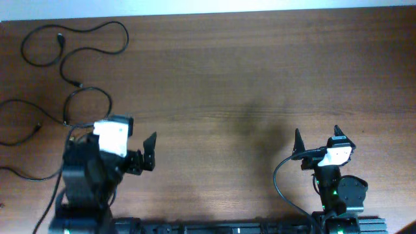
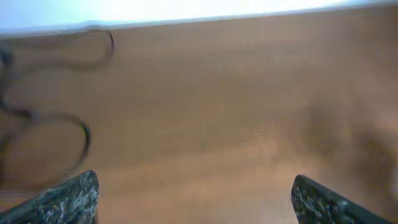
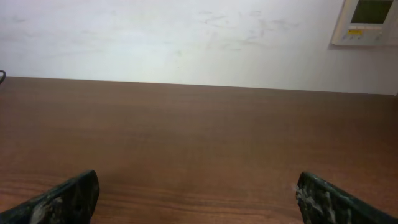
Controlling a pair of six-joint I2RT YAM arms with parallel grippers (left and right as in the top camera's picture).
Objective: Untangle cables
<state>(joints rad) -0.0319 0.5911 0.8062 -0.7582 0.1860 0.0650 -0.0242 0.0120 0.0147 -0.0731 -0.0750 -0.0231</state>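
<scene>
1. Across the whole overhead view, the brown wooden bench [image 1: 247,78] carries everything. Its middle and right stretches show only wood grain.
2. Behind the bench's far edge, the right wrist view shows a pale wall [image 3: 186,37] with faint scuffs.
3. At the near left edge sits the left arm [image 1: 81,172], a bulky black body with a white camera block on top. The left fingers [image 2: 68,199] are spread wide apart and grip nothing; only bare wood shows between them in the wrist view.
4. At the near right edge sits the right arm [image 1: 335,188], which looks smaller, with a thick black wire [image 1: 279,175] looping off its side. The right fingers [image 3: 62,199] are also spread wide, with bare bench between them.
5. In the far left corner of the bench lie the cables [image 1: 91,89], thin black strands in loose open curves with small plug ends. They spread from the far edge down to the left arm and run off the left border.
   - The nearest strand passes under the left arm's camera block, which hides its course there.
   - In the left wrist view the strands lie ahead and to the left, blurred, well apart from the fingers.
6. High on the wall at the right hangs a small pale panel [image 3: 367,22] with a greenish screen.
</scene>
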